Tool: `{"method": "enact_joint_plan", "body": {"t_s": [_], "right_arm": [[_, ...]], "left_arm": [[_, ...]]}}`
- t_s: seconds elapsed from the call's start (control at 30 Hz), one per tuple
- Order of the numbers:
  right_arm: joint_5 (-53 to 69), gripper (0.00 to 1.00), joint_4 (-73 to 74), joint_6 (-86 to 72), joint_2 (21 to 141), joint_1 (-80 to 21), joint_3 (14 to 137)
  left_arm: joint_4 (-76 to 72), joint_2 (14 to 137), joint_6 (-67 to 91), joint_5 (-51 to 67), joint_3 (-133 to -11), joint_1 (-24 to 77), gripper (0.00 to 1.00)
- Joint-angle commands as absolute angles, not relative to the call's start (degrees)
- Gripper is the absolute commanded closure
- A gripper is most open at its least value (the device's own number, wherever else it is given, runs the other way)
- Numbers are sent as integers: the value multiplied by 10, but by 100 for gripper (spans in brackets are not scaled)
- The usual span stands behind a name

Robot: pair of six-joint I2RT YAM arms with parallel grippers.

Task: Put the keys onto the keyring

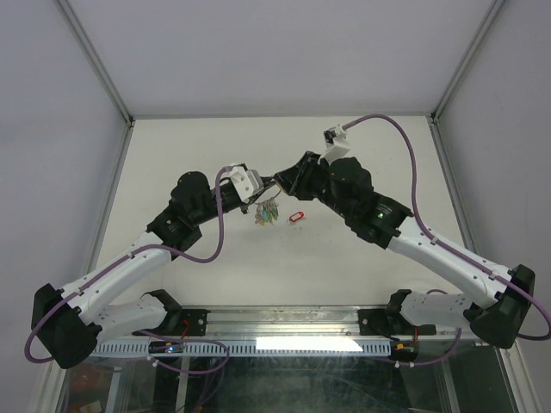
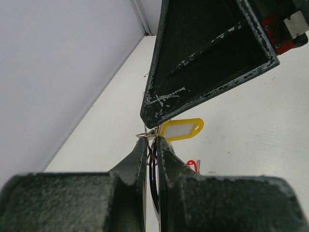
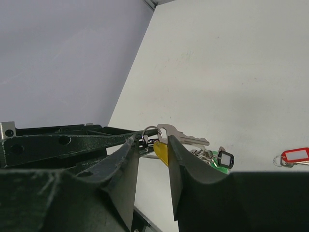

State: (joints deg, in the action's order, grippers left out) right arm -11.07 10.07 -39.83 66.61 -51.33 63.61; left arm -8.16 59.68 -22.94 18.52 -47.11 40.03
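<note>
Left pincer (image 2: pixel 153 142): pinched narrow on the keyring (image 3: pixel 150 131), with the keys (image 1: pixel 267 213) hanging in a bunch beneath.
Right pincer (image 3: pixel 151 142): fingers a narrow gap apart, tips right at the ring, nothing visibly clamped.
Bunch: a yellow tag (image 2: pixel 181 129) and a plain silver key show nearest the ring.
Loose key: a red-tagged key (image 1: pixel 296 217) lies on the counter (image 1: pixel 189 155), just at 3 o'clock of the bunch in the top view, apart from it.
Long axis: roughly 3 to 9 o'clock.
Nearer arm: the right, by my reading.
Next move: probably the right pincer closes on the ring, while the left holds the ring.
</note>
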Motion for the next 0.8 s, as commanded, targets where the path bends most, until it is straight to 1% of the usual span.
{"method": "enact_joint_plan", "body": {"t_s": [0.0, 0.1, 0.23, 0.33, 0.37, 0.47, 0.5, 0.6, 0.63, 0.67, 0.7, 0.77], "right_arm": [[-104, 68, 48, -410, 664, -510, 637], [-100, 68, 43, -411, 666, -510, 637], [-85, 74, 42, -413, 674, -510, 641], [-76, 77, 43, -415, 679, -510, 642], [-74, 79, 43, -417, 681, -510, 642], [-69, 96, 43, -417, 681, -509, 646], [-70, 100, 45, -417, 681, -509, 648], [-80, 100, 52, -419, 672, -509, 649], [-86, 100, 54, -421, 667, -509, 649], [-92, 100, 57, -423, 663, -509, 648], [-98, 100, 58, -426, 658, -508, 647], [-107, 100, 57, -434, 647, -507, 642]], "left_arm": [[-131, 583, -227, 206, -488, 398, 100], [-131, 583, -228, 208, -489, 398, 100], [-130, 582, -228, 209, -489, 398, 100], [-129, 582, -230, 208, -489, 397, 100], [-129, 582, -230, 207, -490, 397, 100], [-129, 581, -231, 207, -488, 398, 100], [-129, 582, -232, 207, -489, 397, 100], [-126, 582, -234, 207, -489, 398, 99], [-125, 582, -235, 208, -489, 398, 94], [-124, 582, -236, 208, -490, 399, 85], [-122, 582, -237, 208, -490, 398, 79], [-117, 581, -237, 208, -491, 399, 72]]}}
